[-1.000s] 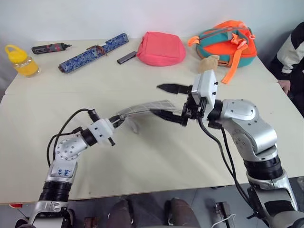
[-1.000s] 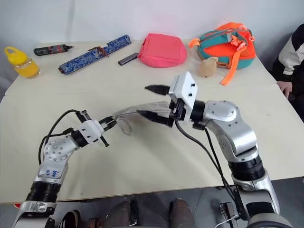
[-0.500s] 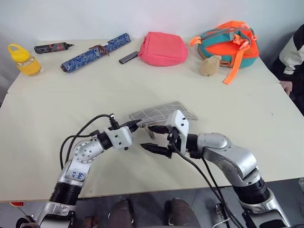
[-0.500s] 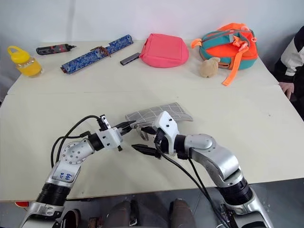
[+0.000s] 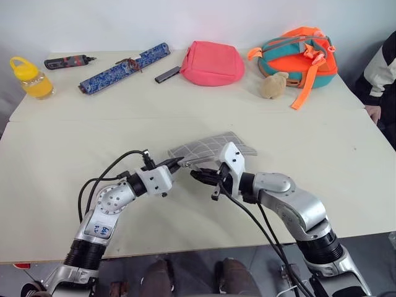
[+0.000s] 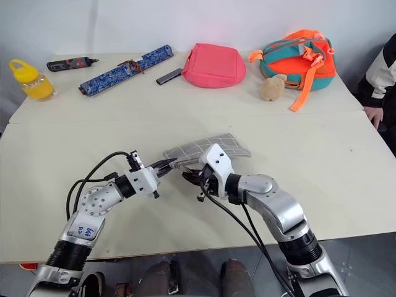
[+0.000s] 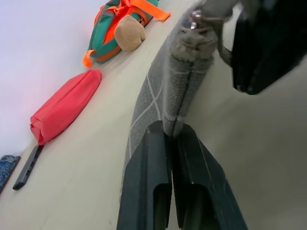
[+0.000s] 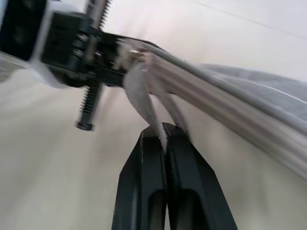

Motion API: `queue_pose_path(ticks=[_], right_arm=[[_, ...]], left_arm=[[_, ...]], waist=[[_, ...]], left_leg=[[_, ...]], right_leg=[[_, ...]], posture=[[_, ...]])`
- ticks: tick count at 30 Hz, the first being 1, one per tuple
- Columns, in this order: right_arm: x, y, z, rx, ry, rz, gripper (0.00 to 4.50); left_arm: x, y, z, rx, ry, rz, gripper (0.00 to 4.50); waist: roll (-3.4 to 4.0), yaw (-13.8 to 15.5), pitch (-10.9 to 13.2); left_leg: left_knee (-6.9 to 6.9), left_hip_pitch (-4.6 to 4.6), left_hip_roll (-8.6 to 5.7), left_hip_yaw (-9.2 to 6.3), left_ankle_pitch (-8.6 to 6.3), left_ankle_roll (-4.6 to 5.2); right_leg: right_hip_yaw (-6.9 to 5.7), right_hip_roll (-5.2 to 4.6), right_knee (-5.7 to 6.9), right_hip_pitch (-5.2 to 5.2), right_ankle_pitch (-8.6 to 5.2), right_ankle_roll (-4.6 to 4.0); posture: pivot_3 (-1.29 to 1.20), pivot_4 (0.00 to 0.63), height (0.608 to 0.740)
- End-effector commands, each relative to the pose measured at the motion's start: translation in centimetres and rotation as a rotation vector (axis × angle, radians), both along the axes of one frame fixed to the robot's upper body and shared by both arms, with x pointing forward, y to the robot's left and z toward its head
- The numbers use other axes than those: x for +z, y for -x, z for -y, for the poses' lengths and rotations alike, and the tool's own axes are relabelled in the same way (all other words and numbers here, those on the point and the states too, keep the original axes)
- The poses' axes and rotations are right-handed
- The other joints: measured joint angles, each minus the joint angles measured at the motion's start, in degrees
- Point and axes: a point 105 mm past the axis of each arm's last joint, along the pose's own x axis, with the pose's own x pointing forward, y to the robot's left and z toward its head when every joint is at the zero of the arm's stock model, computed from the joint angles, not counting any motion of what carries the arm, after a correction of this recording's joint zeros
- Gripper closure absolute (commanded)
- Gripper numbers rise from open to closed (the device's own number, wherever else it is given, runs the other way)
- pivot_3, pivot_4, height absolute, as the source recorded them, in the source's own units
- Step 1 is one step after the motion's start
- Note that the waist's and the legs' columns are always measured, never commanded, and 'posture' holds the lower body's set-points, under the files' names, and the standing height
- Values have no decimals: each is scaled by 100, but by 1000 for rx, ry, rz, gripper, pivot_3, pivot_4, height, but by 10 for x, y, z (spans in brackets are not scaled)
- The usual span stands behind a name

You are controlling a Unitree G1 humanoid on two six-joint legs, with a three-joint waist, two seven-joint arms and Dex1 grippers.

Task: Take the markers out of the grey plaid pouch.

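Pouch first: the grey plaid pouch [image 5: 213, 147] lies near the middle of the surface [image 5: 74, 142], its near end lifted a little off it. I have my left gripper [image 5: 176, 163] pinched on that end's edge, the fingers [image 7: 158, 191] pressed flat against the fabric fold. My right gripper [image 5: 197, 176] sits just beside it, pressed together on a pale loop [image 8: 144, 103] that hangs from the same end. I can't see any markers from here. Along the far edge, from my left: a yellow bottle [image 5: 28, 77], a black-and-red tool [image 5: 67, 61], a long blue patterned roll [image 5: 122, 68], a small dark bar [image 5: 167, 75], a pink pouch [image 5: 212, 63], a tan plush toy [image 5: 273, 86] and an orange-and-teal bag [image 5: 298, 51]. A person's sleeve [image 5: 381, 71] shows at the right edge.
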Motion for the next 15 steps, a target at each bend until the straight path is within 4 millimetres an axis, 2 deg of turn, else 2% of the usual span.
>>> queue_pose_path(ticks=[1, 7, 10, 12, 15], right_arm=[[7, -11, 24, -36, 29, 58, 4477], [4, -27, 84, -100, 174, 92, 4477], [-5, -39, 116, -165, 285, 115, 4477], [-10, -43, 127, -189, 326, 124, 4477], [-15, -46, 134, -204, 360, 133, 4477]], left_arm=[[15, 4, -12, 8, 29, 48, 4500], [14, 5, -40, 49, 9, 42, 4500], [13, 8, -49, 46, 31, 31, 4500], [14, 8, -53, 48, 43, 26, 4500], [17, 6, -60, 65, 59, 31, 4500]], waist=[[0, 0, 0], [0, -2, 0], [0, -3, 0], [0, -6, 0], [0, -24, 0]], left_leg=[[0, 0, 0, 0, 0, 0], [-7, 2, 0, 2, 0, 0], [-7, 2, 0, 5, 0, 0], [-7, 3, 0, 7, 0, 0], [-7, 5, 2, 9, 1, -1]], right_leg=[[0, 0, 0, 0, 0, 0], [0, -1, -7, 0, 0, 0], [0, -1, -11, 1, 0, 0], [0, -1, -12, 1, 0, 0], [1, 0, -10, 0, 0, 0]], posture=[[0, 150, 740], [0, 150, 740], [0, 150, 740], [0, 150, 740], [0, 150, 740]])
